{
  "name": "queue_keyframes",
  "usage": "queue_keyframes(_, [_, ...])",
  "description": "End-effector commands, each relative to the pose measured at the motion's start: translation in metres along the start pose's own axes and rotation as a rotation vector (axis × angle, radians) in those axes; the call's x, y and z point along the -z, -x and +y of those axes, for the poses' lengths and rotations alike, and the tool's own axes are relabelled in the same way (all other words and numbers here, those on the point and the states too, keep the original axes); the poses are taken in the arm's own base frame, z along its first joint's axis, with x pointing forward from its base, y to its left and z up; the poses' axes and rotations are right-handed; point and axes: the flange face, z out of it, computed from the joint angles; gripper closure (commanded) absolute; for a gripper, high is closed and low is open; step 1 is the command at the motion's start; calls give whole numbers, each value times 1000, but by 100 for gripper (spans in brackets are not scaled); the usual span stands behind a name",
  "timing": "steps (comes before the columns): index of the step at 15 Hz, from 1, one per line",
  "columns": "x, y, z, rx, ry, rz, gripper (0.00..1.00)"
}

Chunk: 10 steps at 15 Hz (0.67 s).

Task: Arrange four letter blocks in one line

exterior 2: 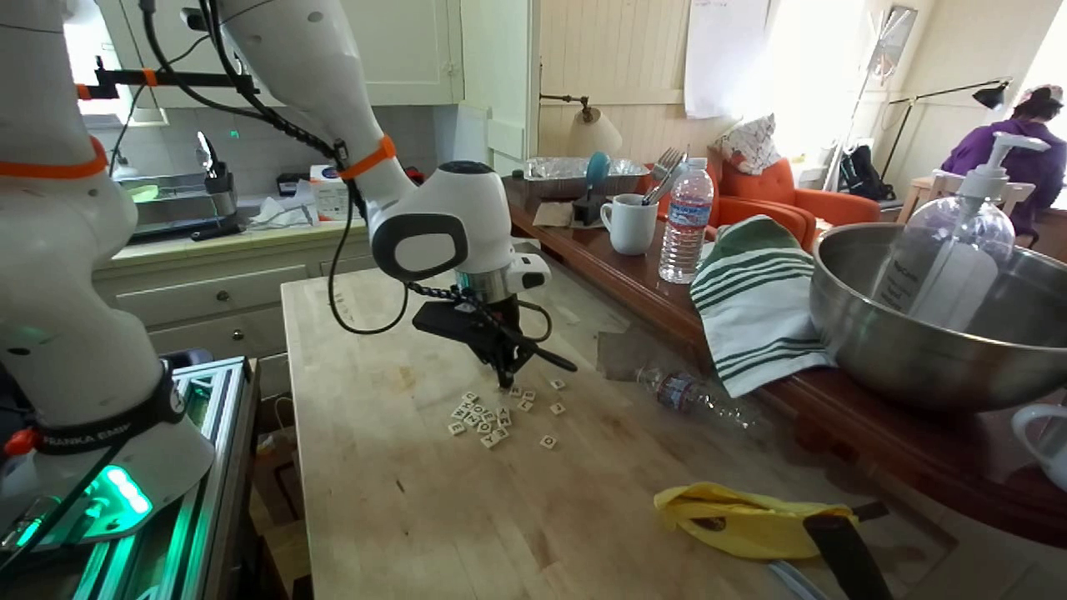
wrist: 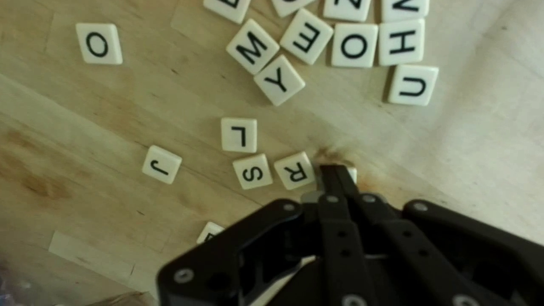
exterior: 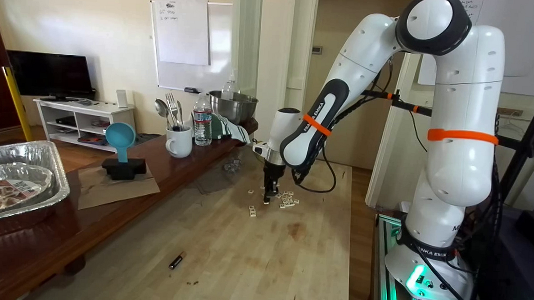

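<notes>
Small cream-white letter blocks lie flat on the wooden table, in a cluster (exterior: 287, 199) that also shows in an exterior view (exterior 2: 479, 414). In the wrist view the R block (wrist: 295, 170), S block (wrist: 252, 171) and L block (wrist: 239, 135) lie close together. The J block (wrist: 162, 164) and O block (wrist: 99, 43) lie apart to the left. The Y block (wrist: 279, 80) and U block (wrist: 413, 85) edge the main group. My gripper (wrist: 338, 168) points down with its fingers together, just right of R. Its fingertips mostly hide another block (wrist: 352, 174); its letter is hidden.
A raised dark wood ledge (exterior: 157, 177) runs along the table, bearing a mug (exterior: 179, 141), a water bottle (exterior 2: 688, 221) and a steel bowl (exterior 2: 934, 350). A crushed bottle (exterior 2: 679, 392), a yellow object (exterior 2: 742, 521) and a battery (exterior: 177, 260) lie on the table.
</notes>
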Motion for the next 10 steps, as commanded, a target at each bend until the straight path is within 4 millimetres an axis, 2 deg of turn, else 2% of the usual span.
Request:
queue_keyframes(1, [-14,-10,-5,0,-8,-3,100])
queue_keyframes(10, [-20,-23,-3,-49,-5,7,100])
